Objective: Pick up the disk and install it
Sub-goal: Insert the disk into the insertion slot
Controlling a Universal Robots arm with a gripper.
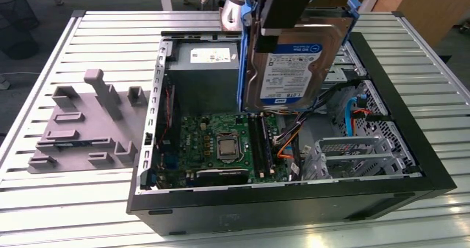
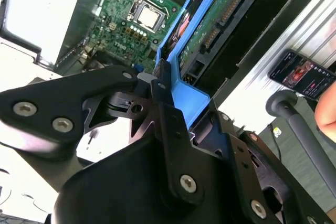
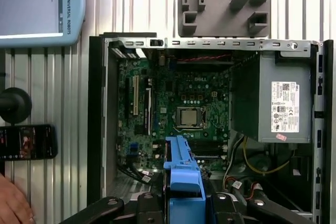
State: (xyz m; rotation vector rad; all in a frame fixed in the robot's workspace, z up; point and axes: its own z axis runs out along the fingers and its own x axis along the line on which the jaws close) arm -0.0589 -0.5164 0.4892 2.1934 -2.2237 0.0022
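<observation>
The disk [image 1: 290, 66], a silver hard drive with a white-and-blue label in a blue carrier frame, hangs upright above the open computer case [image 1: 411, 165]. My gripper [image 1: 283, 14] is shut on its top edge. In the second wrist view the black fingers [image 2: 160, 100] clamp the blue carrier [image 2: 189, 98], with the computer's motherboard below. In the first wrist view the blue carrier edge [image 3: 184, 182] sits between the fingers, above the green motherboard [image 3: 184, 108].
A grey power supply box [image 1: 206, 77] with a white sticker sits in the case's far corner. A metal drive bay [image 1: 353, 154] stands on the exterior view's right. A grey fixture block [image 1: 85, 124] lies beside the case. A phone [image 3: 26, 141] and a hand [image 3: 13, 203] are nearby.
</observation>
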